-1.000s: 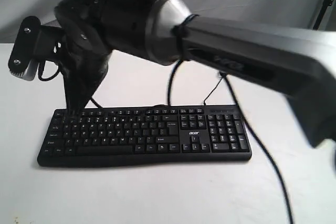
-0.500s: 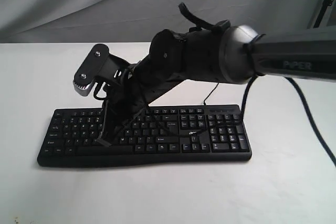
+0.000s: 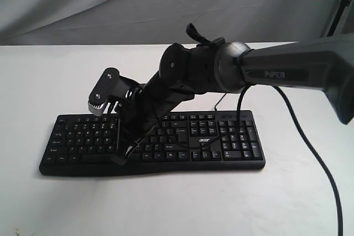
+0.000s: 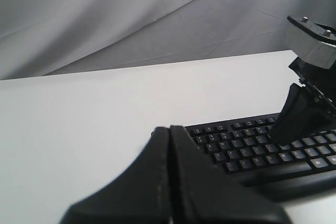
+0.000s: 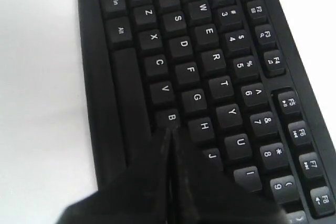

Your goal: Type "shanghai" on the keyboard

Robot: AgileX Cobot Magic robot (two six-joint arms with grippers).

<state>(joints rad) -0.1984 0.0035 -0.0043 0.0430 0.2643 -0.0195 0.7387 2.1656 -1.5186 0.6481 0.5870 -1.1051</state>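
- Right gripper point(image 5: 169, 136): jaws closed together; tip at the B key point(image 5: 170, 117) of the keyboard point(image 3: 232, 139);
- Left gripper point(image 4: 169, 132): jaws together; near the keyboard's end, above the white table point(image 4: 79, 119)

1 keyboard point(image 3: 232, 147), 1 left gripper point(image 4: 169, 129), 1 right gripper point(image 5: 170, 136).

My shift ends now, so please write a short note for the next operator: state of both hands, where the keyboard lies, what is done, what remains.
Right hand: shut, reaching across to the letter keys of the wide black plastic keyboard; tip at the B key, beside the H key; pressing or not, cannot tell.
Left hand: shut, empty, near the keyboard's end.
Keyboard lies flat on the white table.
Done: unknown, no screen in view.
Left: check progress, then finish "shanghai".
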